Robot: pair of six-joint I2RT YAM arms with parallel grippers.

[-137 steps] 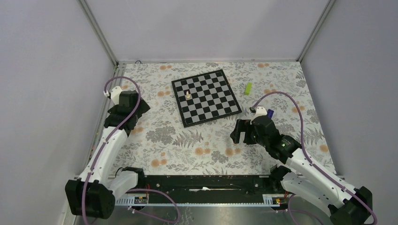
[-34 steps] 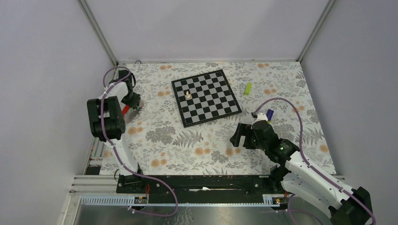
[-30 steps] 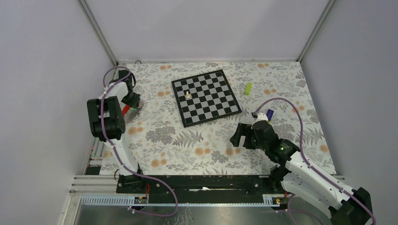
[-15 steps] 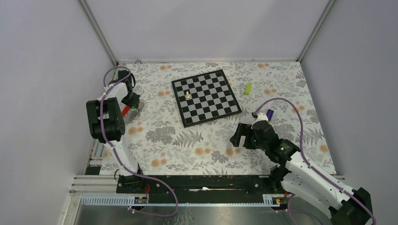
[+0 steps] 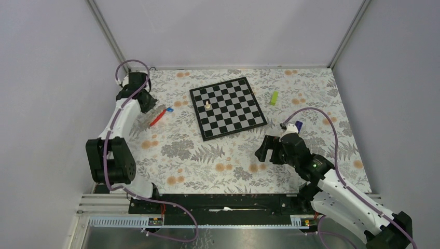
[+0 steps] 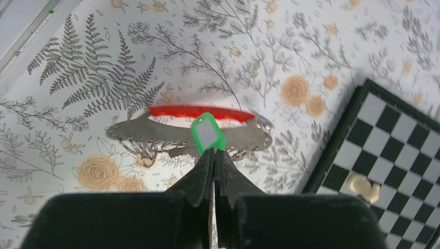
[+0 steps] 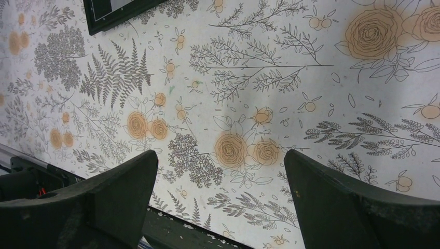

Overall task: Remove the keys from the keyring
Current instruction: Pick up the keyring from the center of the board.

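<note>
My left gripper (image 6: 214,151) is shut, pinching the near edge of the green-headed key (image 6: 207,132). Beyond the green head, the keyring's red strap (image 6: 194,111) and silvery keys (image 6: 150,134) show as a motion-blurred streak over the floral cloth; the thin ring itself is lost in the blur. In the top view the left gripper (image 5: 151,107) sits at the back left, with the red strap (image 5: 157,117) and a blue key head (image 5: 169,110) just to its right. My right gripper (image 5: 263,150) hovers open over bare cloth, nothing between its fingers (image 7: 220,155).
A chessboard (image 5: 234,116) lies at the back centre with one pale chess piece (image 5: 207,104) on it. A lime-green block (image 5: 274,97) lies right of the board, and a purple-and-yellow block (image 5: 298,125) sits behind the right wrist. The enclosure's wall runs close on the left.
The left gripper closed on the green key head. The left arm unfolded and reached back, and the key bunch shifted to the right. The right arm stayed put.
</note>
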